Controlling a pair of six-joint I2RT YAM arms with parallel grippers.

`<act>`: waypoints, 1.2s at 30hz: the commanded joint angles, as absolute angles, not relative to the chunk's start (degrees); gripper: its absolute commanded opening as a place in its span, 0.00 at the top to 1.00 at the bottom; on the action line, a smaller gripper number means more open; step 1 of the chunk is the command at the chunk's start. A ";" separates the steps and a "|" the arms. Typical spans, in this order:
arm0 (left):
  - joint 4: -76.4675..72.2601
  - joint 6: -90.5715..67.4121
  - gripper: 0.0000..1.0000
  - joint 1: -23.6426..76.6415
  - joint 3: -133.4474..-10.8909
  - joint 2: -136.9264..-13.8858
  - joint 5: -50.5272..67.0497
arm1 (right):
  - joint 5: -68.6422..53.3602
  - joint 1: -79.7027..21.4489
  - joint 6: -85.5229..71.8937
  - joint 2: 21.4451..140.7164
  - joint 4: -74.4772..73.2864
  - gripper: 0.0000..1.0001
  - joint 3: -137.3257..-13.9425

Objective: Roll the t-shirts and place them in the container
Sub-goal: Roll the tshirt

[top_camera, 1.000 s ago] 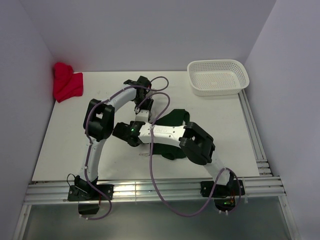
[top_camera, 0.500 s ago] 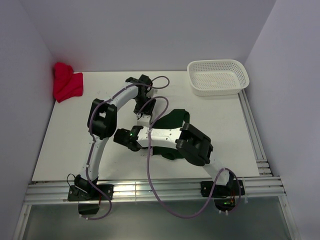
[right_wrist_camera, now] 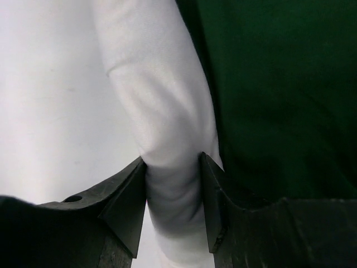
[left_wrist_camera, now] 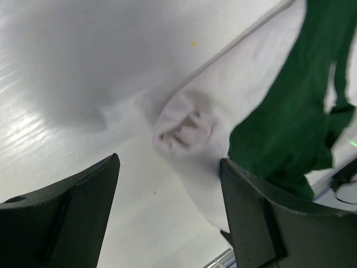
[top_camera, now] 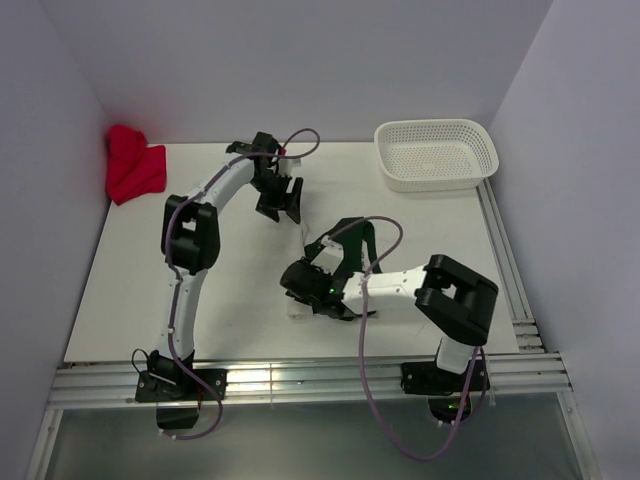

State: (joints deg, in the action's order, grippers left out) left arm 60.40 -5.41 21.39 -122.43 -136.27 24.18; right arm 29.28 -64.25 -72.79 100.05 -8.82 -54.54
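The off-white t-shirt (right_wrist_camera: pixel 150 84) lies as a tight roll on the white table, its coiled end (left_wrist_camera: pixel 181 125) facing the left wrist view. The dark green t-shirt (right_wrist_camera: pixel 279 84) lies flat right beside the roll, also in the left wrist view (left_wrist_camera: pixel 290 111) and in the top view (top_camera: pixel 352 238). My right gripper (right_wrist_camera: pixel 173 162) is shut on the near end of the off-white roll, and the cloth bulges between its fingers. My left gripper (left_wrist_camera: pixel 168 162) hangs open above the table short of the roll's end, holding nothing. In the top view it (top_camera: pixel 280 197) is raised at the back.
A red cloth (top_camera: pixel 133 165) is bunched in the far left corner. A white mesh basket (top_camera: pixel 437 153) stands at the far right. Metal rails (top_camera: pixel 300 378) run along the near edge, and walls close in three sides.
The left gripper opened, let go of the roll and rose a little. The right arm swung its elbow out to the right, and its jaws closed in on the off-white roll.
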 commanded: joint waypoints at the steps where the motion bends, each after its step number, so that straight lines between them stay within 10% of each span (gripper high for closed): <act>1: 55.82 -2.82 0.21 17.93 -118.49 -127.63 35.13 | 17.34 -62.06 -75.14 96.78 17.59 0.53 -43.02; 17: 36.22 -3.95 0.22 18.10 -93.07 -126.55 46.59 | 4.13 -55.72 -85.69 107.84 59.59 0.55 -26.54; 27: 41.03 -7.82 0.64 23.20 -97.99 -129.73 26.30 | 5.01 -55.90 -80.78 103.55 37.66 0.57 -30.67; 36: 44.73 -7.21 0.74 25.31 -100.11 -129.46 12.49 | 11.69 -61.08 -76.99 97.30 20.06 0.55 -34.53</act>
State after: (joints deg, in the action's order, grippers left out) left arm 46.87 -8.88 24.82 -100.03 -128.09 27.81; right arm 11.68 -57.91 -80.09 98.56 33.85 -33.23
